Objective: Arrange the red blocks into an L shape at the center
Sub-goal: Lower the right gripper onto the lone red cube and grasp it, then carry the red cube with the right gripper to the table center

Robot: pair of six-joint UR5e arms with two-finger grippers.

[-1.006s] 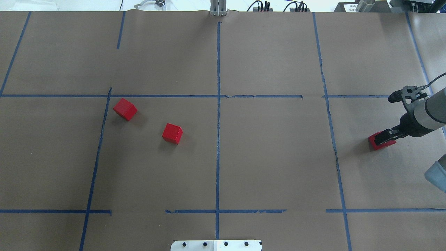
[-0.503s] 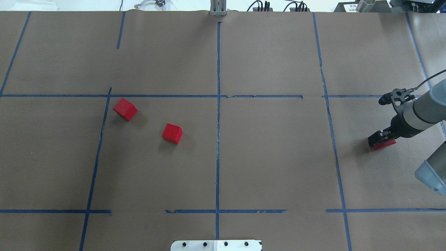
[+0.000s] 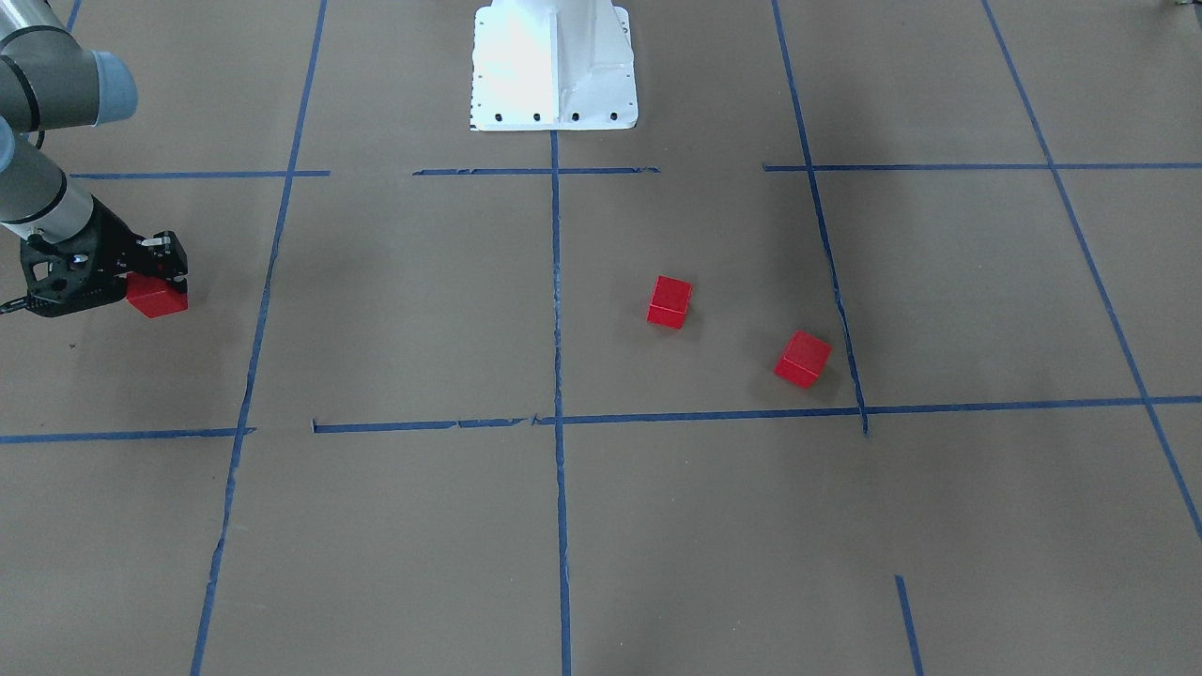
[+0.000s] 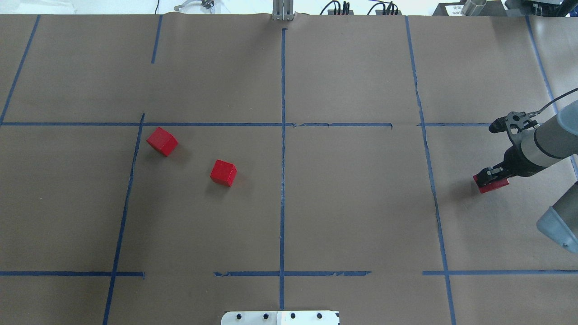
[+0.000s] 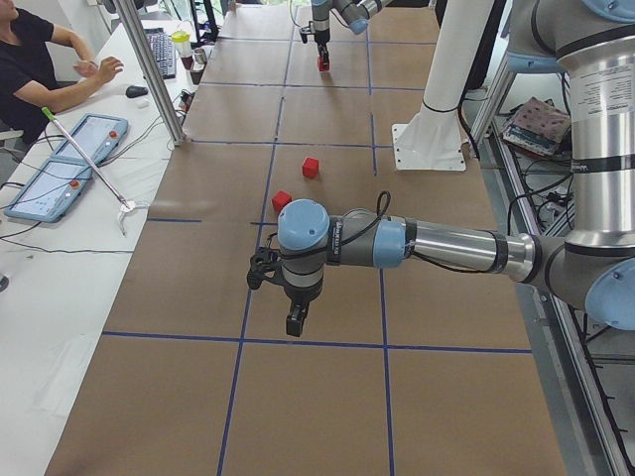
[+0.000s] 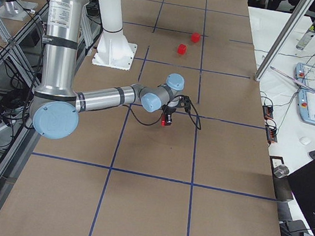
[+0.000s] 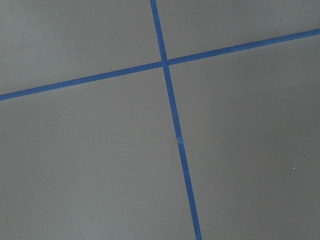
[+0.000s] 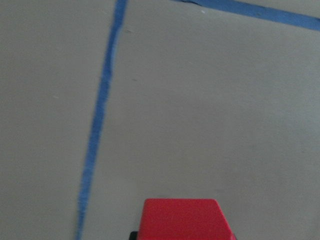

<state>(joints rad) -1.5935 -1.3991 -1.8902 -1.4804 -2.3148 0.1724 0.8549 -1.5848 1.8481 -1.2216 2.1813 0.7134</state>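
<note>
Two red blocks (image 4: pixel 162 141) (image 4: pixel 223 173) lie apart on the left half of the center (image 4: pixel 352 198), left of its vertical blue tape line (image 4: pixel 282 180). They also show in the front view (image 3: pixel 803 359) (image 3: pixel 669 302). My right gripper (image 4: pixel 491 179) is shut on the third red block (image 4: pixel 495 186), low over the outer right cell, right of the center's border. That block fills the bottom of the right wrist view (image 8: pixel 182 218). My left gripper (image 5: pixel 295 322) shows only in the exterior left view, pointing down above the paper. I cannot tell whether it is open or shut.
The robot's white base plate (image 4: pixel 280 317) sits at the near edge of the table. The left wrist view shows only brown paper and a blue tape crossing (image 7: pixel 164 63). An operator (image 5: pixel 40 59) sits beside a metal post (image 5: pixel 159 79) at the table's far side.
My right gripper has shifted a little toward the center with the red block in its grip. The two blocks in the center have not moved.
</note>
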